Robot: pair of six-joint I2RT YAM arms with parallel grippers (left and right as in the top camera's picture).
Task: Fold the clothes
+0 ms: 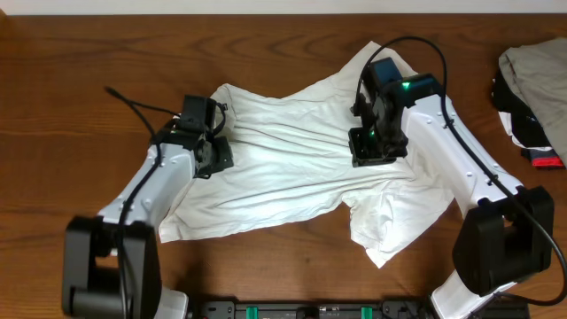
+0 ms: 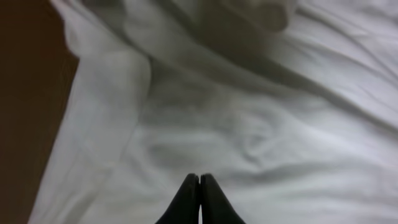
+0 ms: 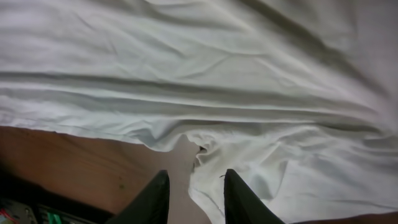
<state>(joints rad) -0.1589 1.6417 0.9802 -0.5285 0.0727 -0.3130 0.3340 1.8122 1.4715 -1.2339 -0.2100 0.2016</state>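
1. The left gripper (image 2: 199, 182) is clenched, its two dark fingertips pressed together. I cannot tell whether a thin layer of cloth is caught between them.
2. The white T-shirt (image 1: 292, 151) lies spread and wrinkled on the table (image 1: 71, 106). Its cloth is directly under and ahead of those closed fingertips.
3. The right gripper (image 3: 196, 180) is released, with a clear gap between its fingers and nothing grasped.
4. The shirt's edge runs just ahead of the right fingertips, and a small notch in it lines up with the gap. One finger is over bare wood, the other over cloth.
5. A heap of other garments (image 1: 536, 89) lies well apart from both pairs of fingers.
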